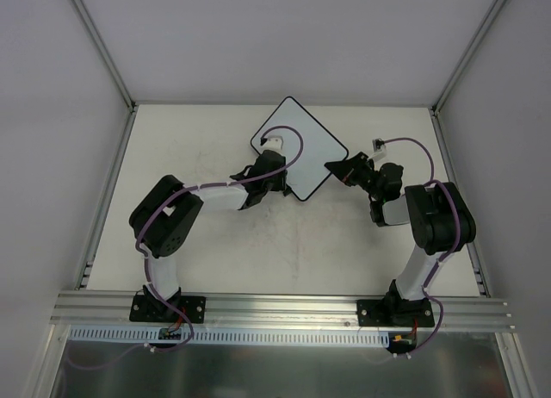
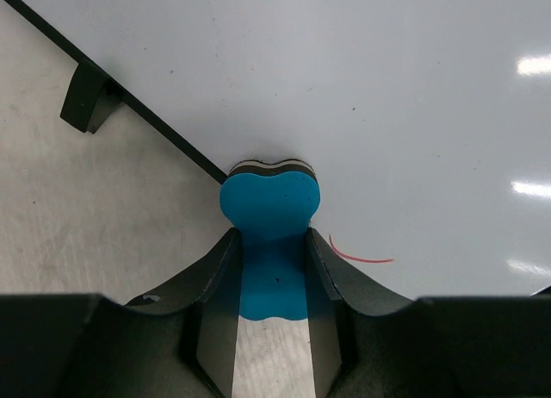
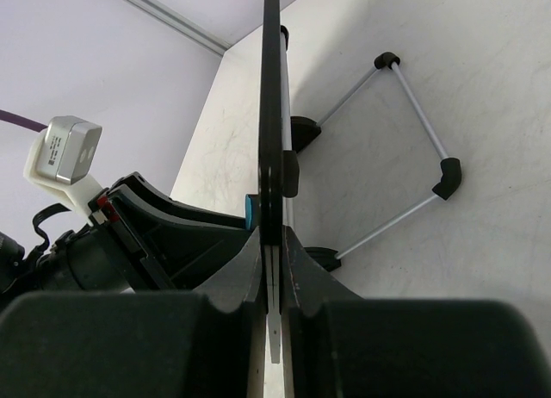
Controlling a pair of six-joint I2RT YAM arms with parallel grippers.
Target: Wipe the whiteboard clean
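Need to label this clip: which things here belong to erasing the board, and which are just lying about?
Job: white rectangular black-rimmed whiteboard; blue eraser block, held in left hand; thin red pen stroke on the board; right hand, clamped on board's edge.
Idle: silver wire stand with black corner joints; white table.

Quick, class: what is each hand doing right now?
Left hand: shut on the blue eraser.
Right hand: shut on the whiteboard edge.

The whiteboard point(image 1: 303, 148) sits on the table point(image 1: 194, 144) (far middle), eraser point(image 2: 269, 204) at its edge
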